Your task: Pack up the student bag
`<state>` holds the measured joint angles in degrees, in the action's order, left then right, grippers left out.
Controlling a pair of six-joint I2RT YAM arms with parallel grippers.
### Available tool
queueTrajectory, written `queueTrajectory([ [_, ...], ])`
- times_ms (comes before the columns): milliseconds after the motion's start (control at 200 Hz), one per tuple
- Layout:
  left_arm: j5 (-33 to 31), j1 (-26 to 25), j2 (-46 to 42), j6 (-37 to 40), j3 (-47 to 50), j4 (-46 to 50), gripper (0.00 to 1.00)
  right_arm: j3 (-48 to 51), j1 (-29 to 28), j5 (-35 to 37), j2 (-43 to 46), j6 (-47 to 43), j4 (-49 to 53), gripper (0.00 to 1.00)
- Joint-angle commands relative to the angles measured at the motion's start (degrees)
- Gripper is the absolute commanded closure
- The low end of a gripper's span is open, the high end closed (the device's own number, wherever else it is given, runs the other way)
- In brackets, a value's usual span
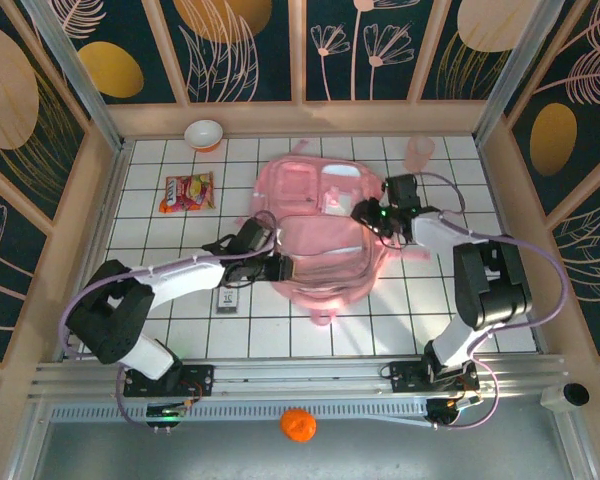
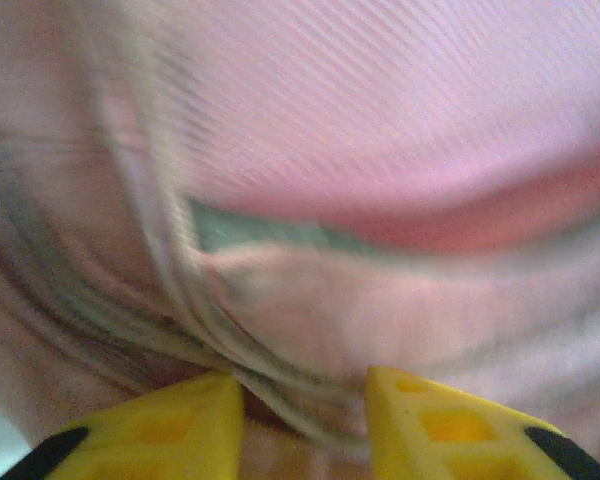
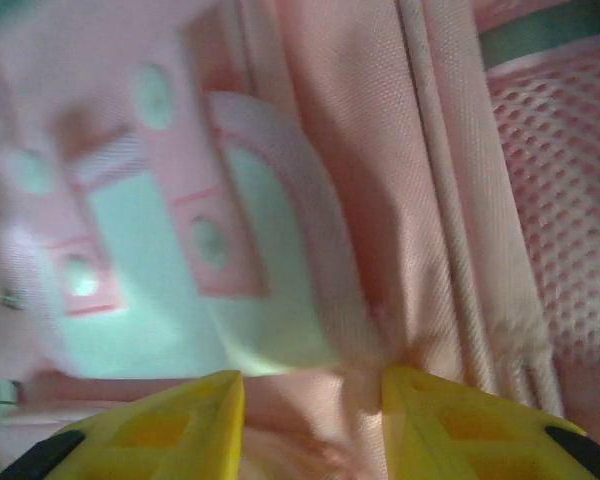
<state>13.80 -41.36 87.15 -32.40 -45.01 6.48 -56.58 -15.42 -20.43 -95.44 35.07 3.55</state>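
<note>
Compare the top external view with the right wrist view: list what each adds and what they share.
Top external: bowl, snack packet, cup, an orange ball at the near edge, and the left gripper at the left side of the bag. Right wrist: the bag's mesh panel, corded trim, and fabric bunched between the yellow fingers. Both: the pink bag and the right gripper on it.
</note>
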Motion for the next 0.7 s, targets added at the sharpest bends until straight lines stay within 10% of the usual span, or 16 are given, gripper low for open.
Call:
queueTrajectory([
  [0, 3.3, -1.7, -5.4, 1.2, -0.5, -3.0, 0.51, -6.5, -1.8, -4.6, 0.7, -7.4, -1.1, 0.57],
  [420, 11.7, 23.1, -10.8, 15.1, -1.8, -4.8, 0.3, 0.3, -9.0, 2.4, 25.4, -35.8, 10.1, 0.51],
  [696, 18.9, 25.0, -5.5, 48.5, -4.6, -1.7, 0.3, 0.7, -23.2, 6.1, 23.4, -62.2, 17.5, 0.51],
])
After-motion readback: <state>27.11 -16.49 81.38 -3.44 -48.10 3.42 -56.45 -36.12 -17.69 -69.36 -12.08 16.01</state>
